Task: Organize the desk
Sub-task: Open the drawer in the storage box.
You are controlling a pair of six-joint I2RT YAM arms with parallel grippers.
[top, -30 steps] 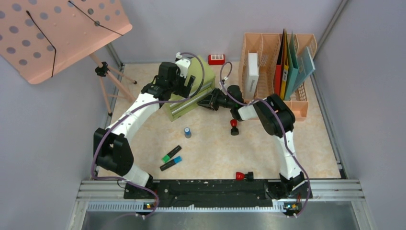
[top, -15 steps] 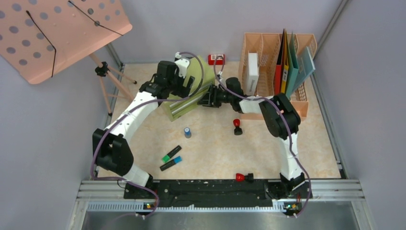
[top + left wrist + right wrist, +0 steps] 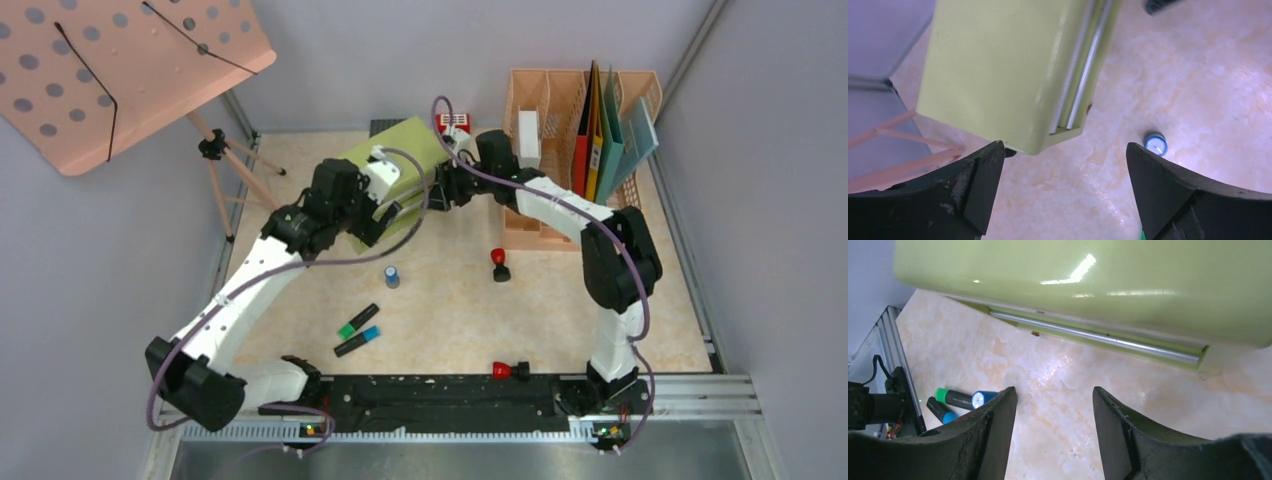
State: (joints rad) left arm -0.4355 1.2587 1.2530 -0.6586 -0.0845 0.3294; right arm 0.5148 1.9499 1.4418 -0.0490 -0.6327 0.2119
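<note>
appearing only overhead, a red stamp (image 3: 497, 263) sits on the desk (image 3: 450, 315).

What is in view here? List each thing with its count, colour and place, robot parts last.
desk: one, beige marble, underneath
drawer cabinet: one, green, back centre
file rack: one, peach, back right
folders: about four, red, yellow, teal, in rack
box: one, white, in rack
markers: two, black, green and blue caps, front left
cylinder: one, blue, centre
small pieces: two, red and black, centre and front edge
keypad: one, red, back edge
perforated board: one, peach, far left on tripod
left gripper: one, black, open near cabinet
right gripper: one, black, open near cabinet
</note>
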